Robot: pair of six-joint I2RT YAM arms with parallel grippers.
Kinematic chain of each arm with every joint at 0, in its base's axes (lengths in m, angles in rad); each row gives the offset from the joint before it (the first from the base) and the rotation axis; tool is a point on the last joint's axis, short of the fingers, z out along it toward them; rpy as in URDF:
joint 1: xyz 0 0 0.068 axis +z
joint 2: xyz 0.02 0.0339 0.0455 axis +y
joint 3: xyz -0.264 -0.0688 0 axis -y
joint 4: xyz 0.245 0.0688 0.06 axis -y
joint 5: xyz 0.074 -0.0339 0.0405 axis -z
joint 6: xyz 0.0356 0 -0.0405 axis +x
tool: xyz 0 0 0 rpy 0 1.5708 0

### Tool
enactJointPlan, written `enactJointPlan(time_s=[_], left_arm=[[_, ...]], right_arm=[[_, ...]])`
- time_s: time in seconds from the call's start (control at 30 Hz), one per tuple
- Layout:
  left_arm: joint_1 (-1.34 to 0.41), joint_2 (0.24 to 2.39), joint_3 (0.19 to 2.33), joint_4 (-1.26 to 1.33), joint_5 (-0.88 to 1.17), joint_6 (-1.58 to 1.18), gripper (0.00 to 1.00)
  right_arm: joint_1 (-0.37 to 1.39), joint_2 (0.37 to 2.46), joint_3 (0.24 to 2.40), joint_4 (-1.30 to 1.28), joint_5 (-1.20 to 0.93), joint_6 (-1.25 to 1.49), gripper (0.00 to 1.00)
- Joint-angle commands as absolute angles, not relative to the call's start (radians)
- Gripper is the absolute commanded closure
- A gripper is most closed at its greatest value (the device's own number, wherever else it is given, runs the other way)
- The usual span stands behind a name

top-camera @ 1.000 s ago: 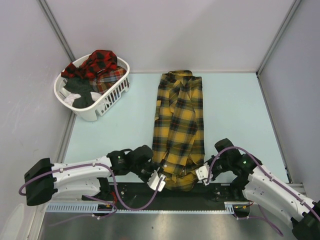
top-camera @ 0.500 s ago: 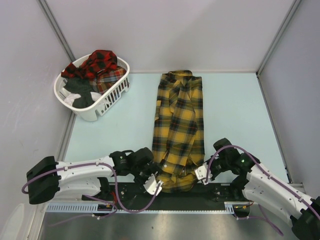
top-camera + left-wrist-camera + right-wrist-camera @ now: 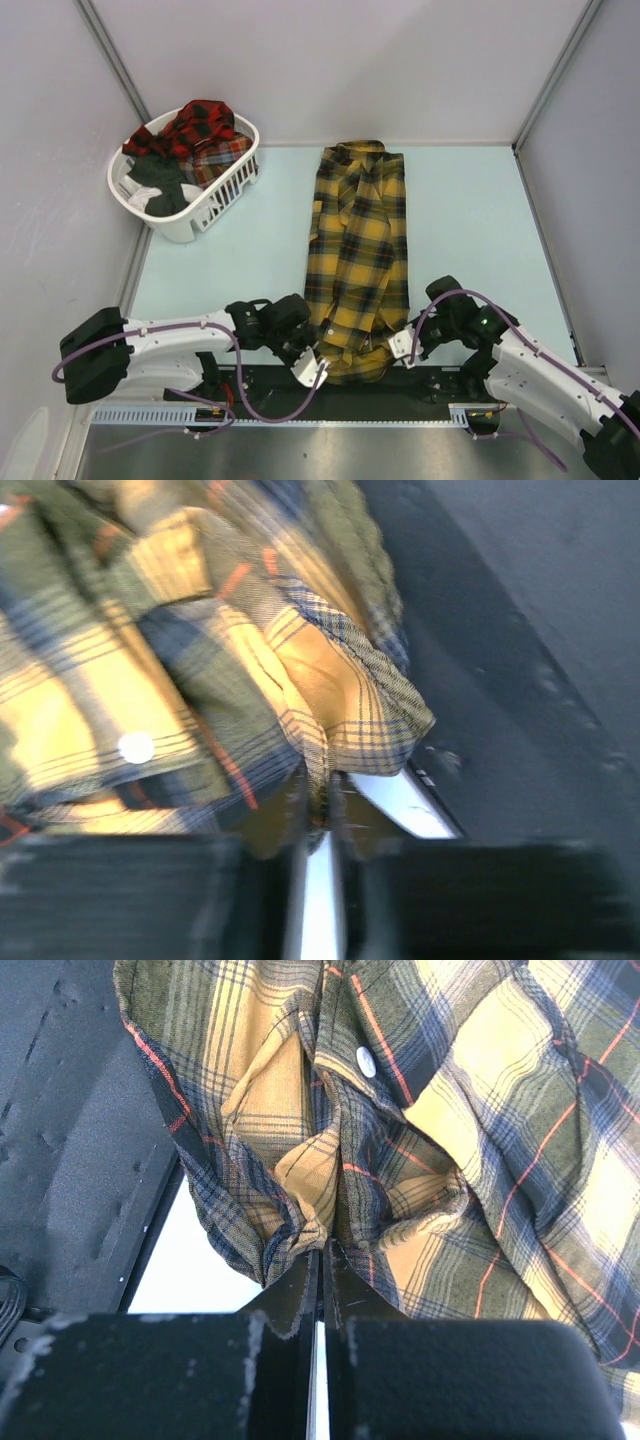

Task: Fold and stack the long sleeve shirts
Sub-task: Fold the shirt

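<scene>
1. Two pinches: the left gripper [image 3: 318, 818] has its jaws closed on the near hem of the mustard-yellow plaid shirt [image 3: 360, 240], and the right gripper [image 3: 320, 1252] likewise.
2. The shirt lies lengthwise on the pale table [image 3: 470, 220].
3. Red plaid, dark green and white clothes fill the white laundry basket [image 3: 203, 214], far left.

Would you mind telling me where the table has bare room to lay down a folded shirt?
The widest bare patch lies between the yellow shirt and the right wall. A narrower strip runs between the shirt and the laundry basket. The near edge is crowded: the left gripper and right gripper both pinch the shirt's near end there.
</scene>
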State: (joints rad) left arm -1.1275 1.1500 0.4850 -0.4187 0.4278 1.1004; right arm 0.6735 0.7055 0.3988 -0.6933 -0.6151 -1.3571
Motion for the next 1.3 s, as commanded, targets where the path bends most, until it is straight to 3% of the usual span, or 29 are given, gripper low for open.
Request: enactJointPlan(time_s=[0.0,0.3,0.57,0.67,0.83,1.07,1.27], left_arm=[[-1.121,1.074,0.531,-0.368,0.465,1.074,0.99],[-1.097,1.043,0.543,-0.376,0.489,1.013,1.00],[-0.935,1.097,0.702,-0.439,0.574,1.012,1.00],[-0.815,1.167,0.834,-0.474,0.643,1.011,1.00],[-0.625,1.466,1.081,-0.521,0.718,0.962,1.00],[-0.457,1.912,1.568,-0.591,0.689,0.848,1.00],[-0.420,2.103,1.719,-0.607,0.644,0.830,1.00]], right_arm=[[0.680,0.643,0.431,-0.709,-0.617,-1.332,1.00],[0.683,0.590,0.426,-0.730,-0.612,-1.302,1.00],[0.562,0.662,0.543,-0.689,-0.663,-1.278,1.00],[0.395,0.824,0.639,-0.621,-0.744,-1.279,1.00],[0.197,1.165,0.852,-0.516,-0.821,-1.308,1.00],[0.130,1.647,1.167,-0.454,-0.801,-1.338,1.00],[0.107,1.865,1.348,-0.448,-0.782,-1.318,1.00]])
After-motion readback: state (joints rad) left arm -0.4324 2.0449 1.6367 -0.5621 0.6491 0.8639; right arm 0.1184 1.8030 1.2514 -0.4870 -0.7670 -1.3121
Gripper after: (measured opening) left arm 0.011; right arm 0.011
